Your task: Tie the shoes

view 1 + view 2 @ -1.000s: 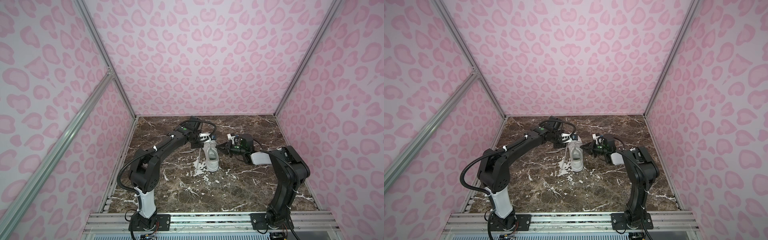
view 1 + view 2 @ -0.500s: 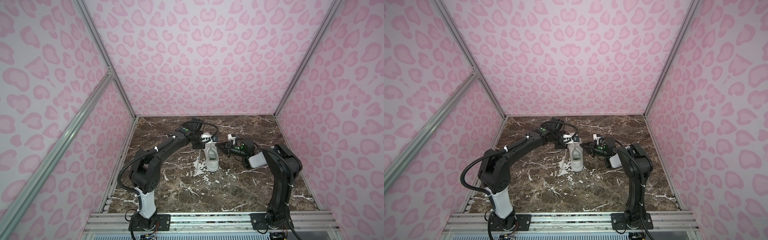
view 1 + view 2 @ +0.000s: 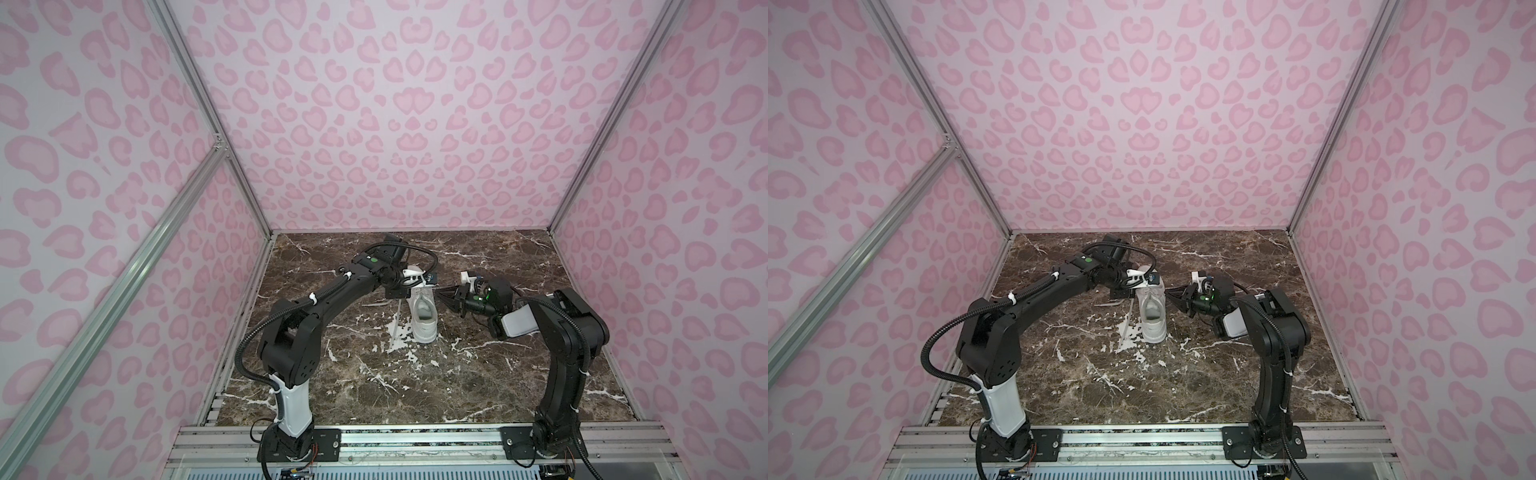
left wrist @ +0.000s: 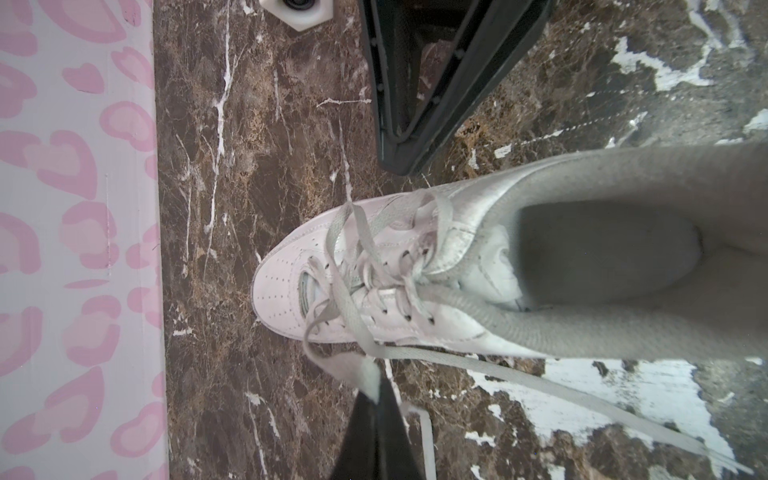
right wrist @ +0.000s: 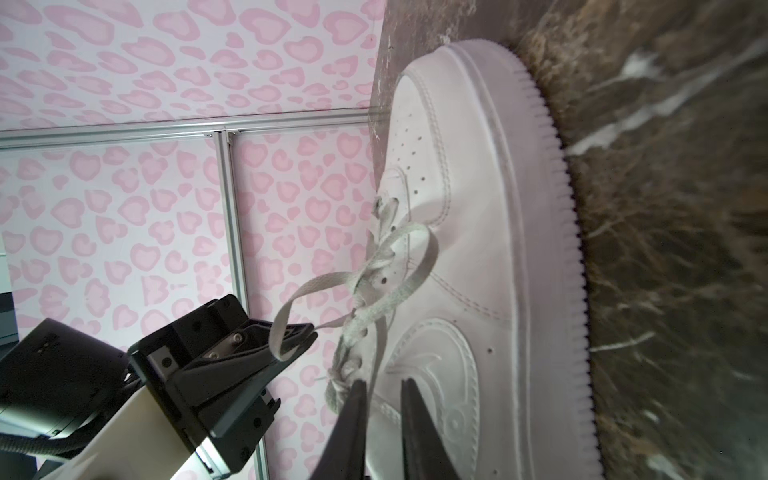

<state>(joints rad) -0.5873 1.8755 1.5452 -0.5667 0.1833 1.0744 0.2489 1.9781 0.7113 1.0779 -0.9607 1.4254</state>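
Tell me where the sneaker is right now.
In both top views the sneaker stands mid-table on the marble table, toe toward the back wall, between the left gripper, which pinches its lace, and the right gripper.

All-white leather low-top sneaker (image 3: pixel 424 328), dark brown marble-print tabletop (image 3: pixel 415 395), pale pink panel walls (image 3: pixel 395 124).
The sneaker's lining is pale grey, its flat woven laces (image 5: pixel 324 283) whitish-grey; white veins and patches streak the tabletop; darker pink heart-like blotches cover the walls; the 2 jointed robot arms (image 3: pixel 332 297) are black with white segments and green lights.
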